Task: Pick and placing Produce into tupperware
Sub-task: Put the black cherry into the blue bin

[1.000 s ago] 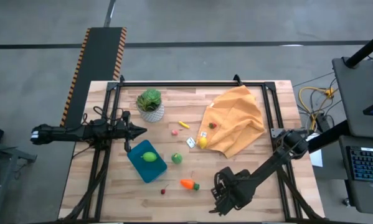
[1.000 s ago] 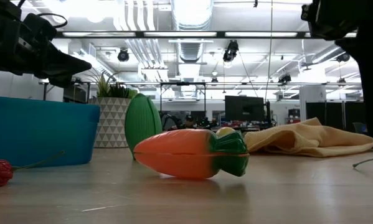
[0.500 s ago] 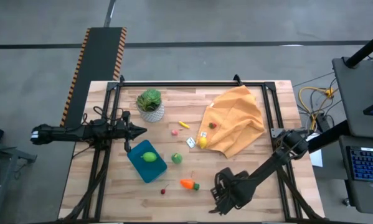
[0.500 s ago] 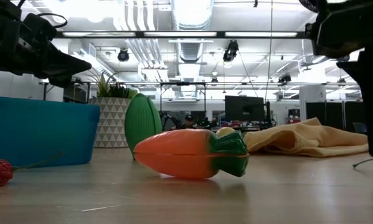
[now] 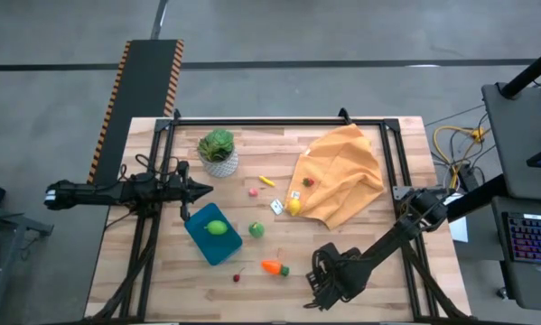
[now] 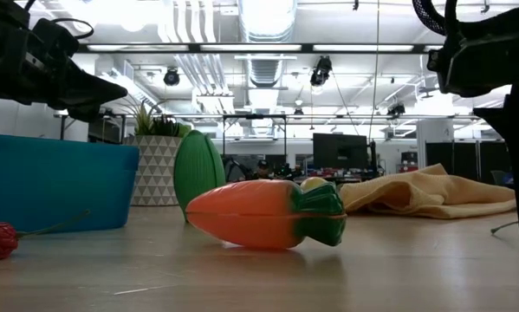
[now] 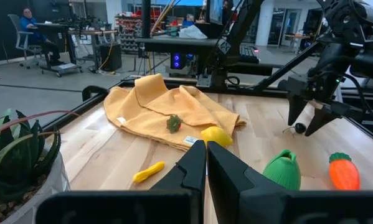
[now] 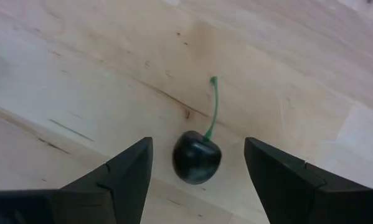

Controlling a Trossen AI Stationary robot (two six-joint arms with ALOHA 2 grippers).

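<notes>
Directly beneath the right gripper, a dark cherry with a green stem lay on the bare wood, centred in the gap between the two fingers, which stood apart and touched nothing. In the high view this gripper hung near the table's front edge, right of centre, with clear board on both sides of it. The orange carrot lay just to its left, and a small red cherry lay further left, near the front corner of the tupperware.

The tupperware sat left of centre, angled to the table edges, with a green lime inside. A green fruit rested just outside its right rim. The left gripper was held at the container's rear corner, its fingers pressed together and empty.

Behind, a potted plant, a yellow piece, a small red piece and a lemon at the edge of the orange cloth occupied the rear half.
</notes>
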